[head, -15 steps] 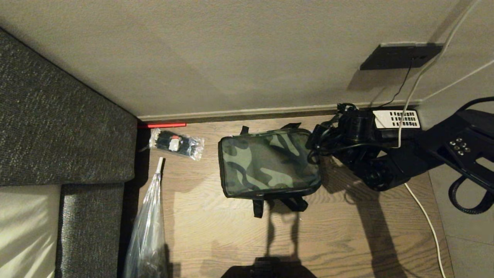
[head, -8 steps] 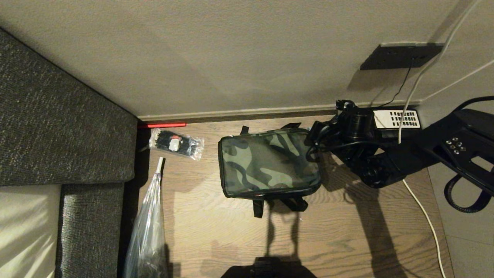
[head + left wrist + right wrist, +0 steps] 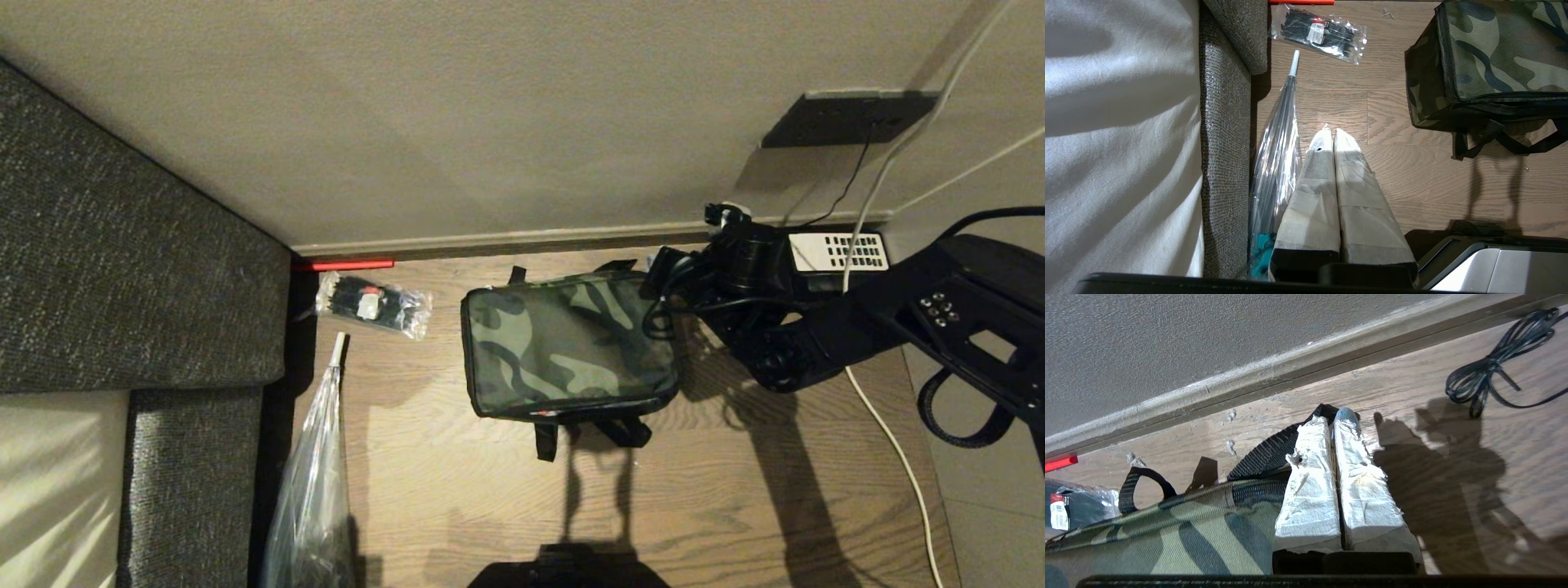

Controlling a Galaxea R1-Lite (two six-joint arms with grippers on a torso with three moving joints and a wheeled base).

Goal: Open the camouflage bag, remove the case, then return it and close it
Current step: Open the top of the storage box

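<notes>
In the head view, the camouflage bag [image 3: 569,347] is seen unzipped on the wooden floor [image 3: 735,490], with the right gripper [image 3: 663,282] at its 2 o'clock corner. A clear packet [image 3: 374,304] lies at the bag's 9 o'clock.

In the left wrist view, the left gripper [image 3: 1329,136] is held above the floor, jaws together, well apart from the bag.

In the right wrist view, the right gripper's jaws are pressed together over a black strap [image 3: 1267,453] at the bag's far edge; whether anything is pinched cannot be told.
</notes>
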